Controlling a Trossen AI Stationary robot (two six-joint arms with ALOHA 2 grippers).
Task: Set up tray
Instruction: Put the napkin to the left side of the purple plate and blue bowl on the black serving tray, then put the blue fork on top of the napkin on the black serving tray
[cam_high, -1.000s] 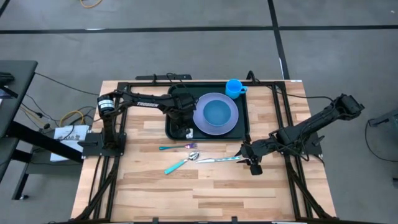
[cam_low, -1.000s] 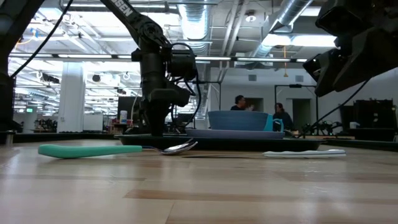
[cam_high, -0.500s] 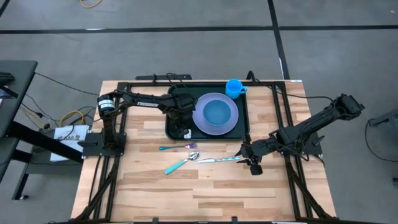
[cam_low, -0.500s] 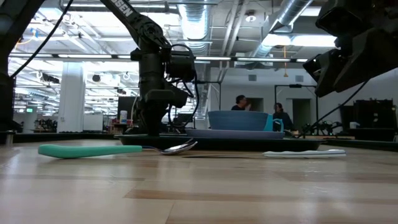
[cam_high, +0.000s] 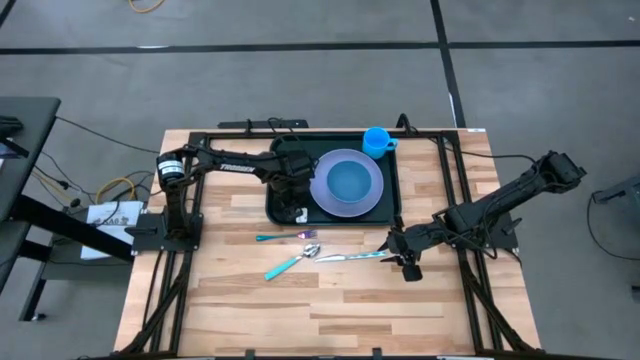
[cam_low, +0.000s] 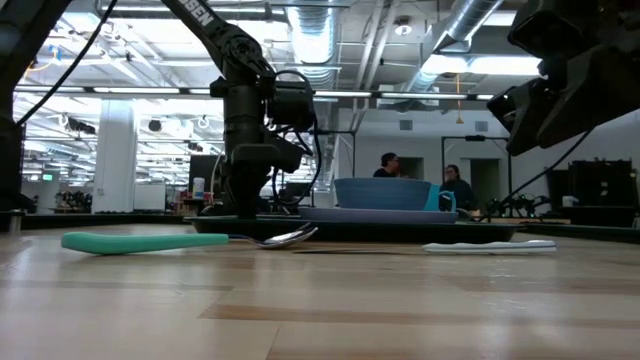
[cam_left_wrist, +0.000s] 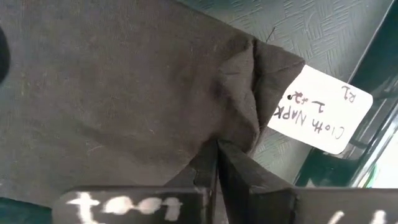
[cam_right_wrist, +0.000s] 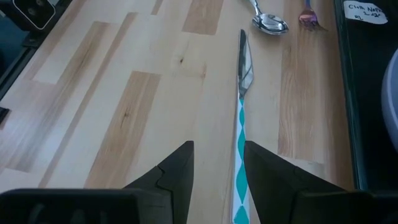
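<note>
The dark green tray sits at the table's far middle and holds a lavender plate with a blue bowl; a blue cup stands at its far right corner. A black cloth napkin with a white tag lies on the tray's left part. My left gripper points down onto it, shut on the cloth. My right gripper hangs open above the handle end of a teal-patterned knife, clear of the table in the low view. My left gripper pinches a raised fold of the napkin between its two fingertips, near the corner with the tag. The fingers come from above, pointing down. The rest of the napkin lies flat on the tray floor, with creases running to the pinch.
A teal-handled spoon and a small fork lie on the bare wood near the tray's near edge, left of the knife. Black frame rails run along the table's left and right sides. People stand in the room beyond.
</note>
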